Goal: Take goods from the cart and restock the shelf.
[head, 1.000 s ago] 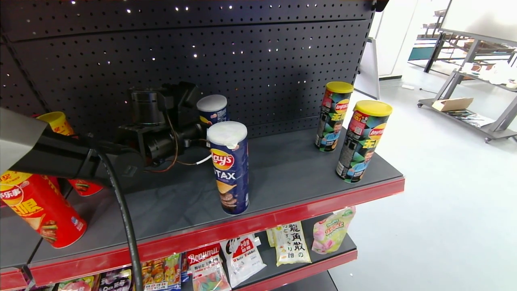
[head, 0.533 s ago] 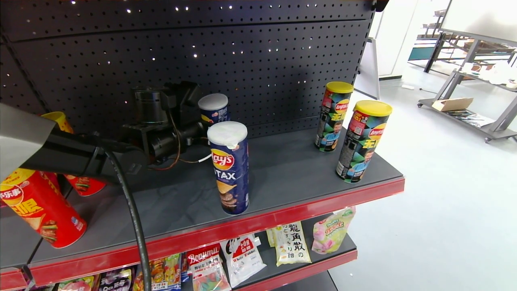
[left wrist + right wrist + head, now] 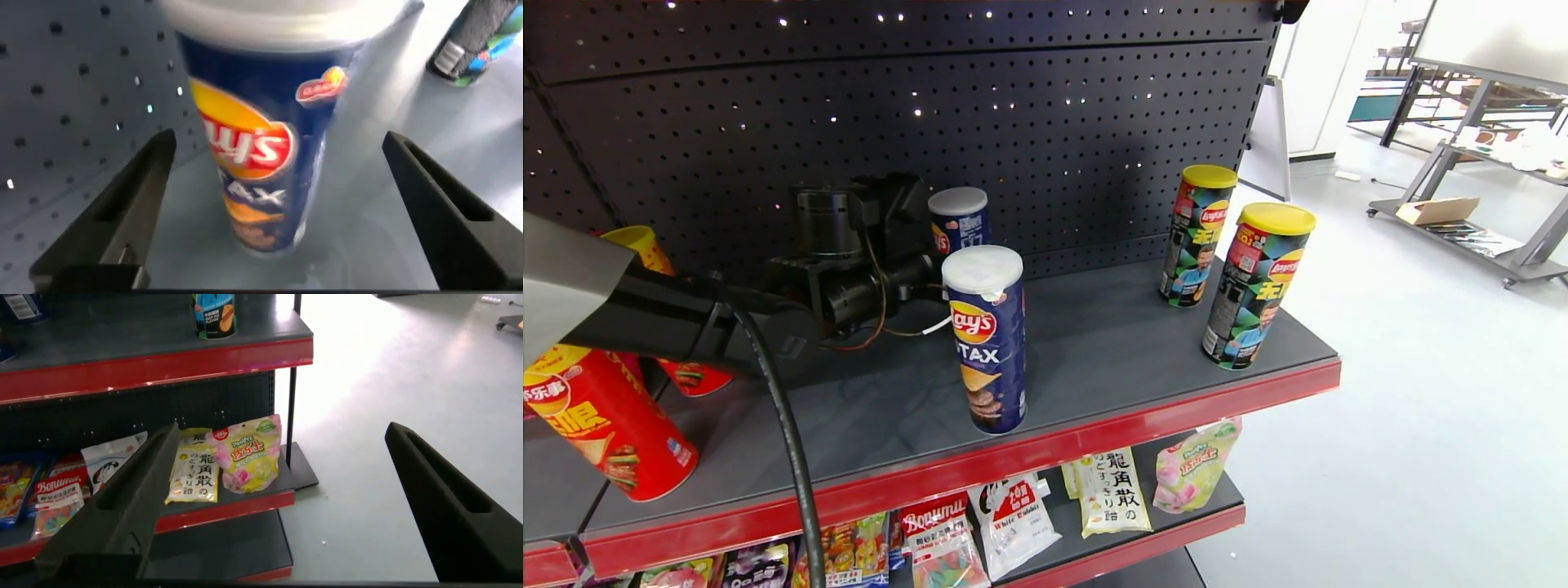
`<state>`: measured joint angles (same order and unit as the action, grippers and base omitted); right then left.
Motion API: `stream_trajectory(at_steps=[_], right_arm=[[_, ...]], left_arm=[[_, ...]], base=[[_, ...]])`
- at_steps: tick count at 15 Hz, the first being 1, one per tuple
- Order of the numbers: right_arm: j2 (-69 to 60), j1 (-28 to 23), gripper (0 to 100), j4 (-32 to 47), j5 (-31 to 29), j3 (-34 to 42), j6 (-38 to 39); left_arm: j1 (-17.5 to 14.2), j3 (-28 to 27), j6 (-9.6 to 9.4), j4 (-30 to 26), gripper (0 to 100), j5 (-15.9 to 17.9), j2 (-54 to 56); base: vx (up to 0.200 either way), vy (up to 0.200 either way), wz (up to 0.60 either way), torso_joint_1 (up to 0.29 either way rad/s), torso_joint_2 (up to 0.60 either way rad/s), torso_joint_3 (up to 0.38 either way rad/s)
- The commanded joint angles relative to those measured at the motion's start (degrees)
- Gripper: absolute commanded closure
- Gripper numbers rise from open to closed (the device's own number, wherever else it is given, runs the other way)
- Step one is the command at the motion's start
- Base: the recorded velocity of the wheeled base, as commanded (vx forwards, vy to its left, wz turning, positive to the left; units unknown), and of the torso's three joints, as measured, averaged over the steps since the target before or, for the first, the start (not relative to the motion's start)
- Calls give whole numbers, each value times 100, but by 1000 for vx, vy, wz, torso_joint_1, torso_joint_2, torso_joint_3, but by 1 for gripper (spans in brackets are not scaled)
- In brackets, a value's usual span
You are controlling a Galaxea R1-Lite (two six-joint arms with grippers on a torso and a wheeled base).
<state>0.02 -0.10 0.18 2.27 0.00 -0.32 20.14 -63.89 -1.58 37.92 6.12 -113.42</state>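
Note:
A blue chip can with a white lid stands at the back of the dark shelf, near the pegboard. My left gripper is open around it, one finger on each side and a gap between each and the can. A second blue can stands in front of it, near the red shelf edge. My right gripper is open and holds nothing, hanging before the lower shelves.
Two green-and-black cans with yellow lids stand at the shelf's right end. Red cans are at the left. Snack bags fill the lower shelf. The floor to the right is open.
The left arm has barely moved. The rear blue can moved slightly and stands more upright now.

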Motion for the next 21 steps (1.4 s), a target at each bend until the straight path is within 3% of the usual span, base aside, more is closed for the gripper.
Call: stream_trajectory(at_steps=[1,7,8,9,10,11,13,14,15,16,17,18,19,21], right_arm=[[-2,1,0,-1,2,0,-3],[-2,1,0,-1,2,0,5],[-2,1,0,-1,2,0,-3],[-2,1,0,-1,2,0,-3],[-2,1,0,-1,2,0,-3],[-2,1,0,-1,2,0,-3],[-2,1,0,-1,2,0,-3],[-2,1,0,-1,11,0,-3],[-2,1,0,-1,2,0,-3],[-2,1,0,-1,11,0,-3],[-2,1,0,-1,2,0,-3],[-2,1,0,-1,11,0,-3],[-2,1,0,-1,2,0,-3],[-2,1,0,-1,2,0,-3]], left_arm=[[-1,272,9,4,0,3,250],[-256,1748,0,-66,0,-6,1428],[-309,2302,-44,-110,0,-102,2035],[-318,2627,-105,-180,0,-480,2544],[-300,3251,-149,-831,0,-814,3502],[-318,3752,-167,-1437,0,-709,4434],[-388,4157,-140,-1920,0,-524,5708],[-485,4130,-149,-2527,0,-489,6447],[-476,3955,-149,-3582,0,-489,7413],[-476,3911,-140,-3854,0,-480,7642],[-485,3708,-140,-5049,0,-480,8626],[-485,3682,-140,-5796,0,-489,9444],[-485,3752,-140,-6271,0,-489,10103],[-493,4051,-132,-6456,0,-647,10832]], base=[[0,0,0,0,0,0],[0,0,0,0,0,0],[0,0,0,0,0,0],[0,0,0,0,0,0],[0,0,0,0,0,0],[0,0,0,0,0,0],[0,0,0,0,0,0],[0,0,0,0,0,0],[0,0,0,0,0,0],[0,0,0,0,0,0],[0,0,0,0,0,0],[0,0,0,0,0,0],[0,0,0,0,0,0],[0,0,0,0,0,0]])
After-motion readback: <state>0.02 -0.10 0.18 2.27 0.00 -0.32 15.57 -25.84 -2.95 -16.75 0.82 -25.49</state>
